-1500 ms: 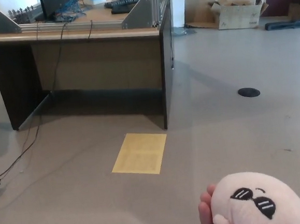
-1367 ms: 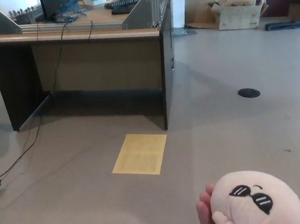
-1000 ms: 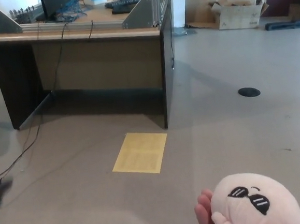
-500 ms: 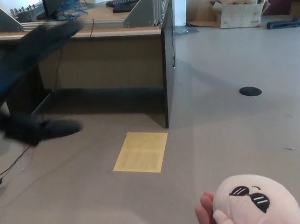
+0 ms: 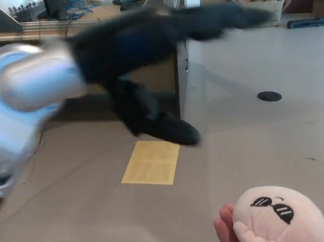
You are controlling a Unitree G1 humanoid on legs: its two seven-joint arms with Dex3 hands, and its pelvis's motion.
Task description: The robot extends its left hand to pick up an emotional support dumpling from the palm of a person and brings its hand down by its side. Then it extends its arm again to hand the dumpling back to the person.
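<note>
The robot's left hand [image 5: 150, 108] extends across the upper half of the head view, entering from the left on a silver-grey forearm. The hand is heavily motion-blurred. One dark digit points toward the upper right; another hangs down over the floor. The fingers [image 5: 165, 126] are spread apart and grasp nothing. The right hand is not in view.

The dumpling [image 5: 281, 217], a pale pink round plush with a stitched face of black sunglasses, sits at the lower right edge of the picture. It rests in the palm of a person's hand [image 5: 230, 236], whose fingertips show at its left side. The robot's left hand is well apart from the dumpling, up and to the left of it, with no contact.

On the grey floor [image 5: 253, 142], a yellow rectangular sheet [image 5: 151, 163] lies flat between the hand and the dumpling. A dark round floor plate [image 5: 269, 96] lies further right. Behind the arm stands a dark-sided worktop [image 5: 26, 35] carrying metal brackets, cables and a keyboard; most of it is hidden by the arm. A cardboard box [image 5: 276, 2] stands on the floor at the far upper right, partly hidden by the blurred hand.
</note>
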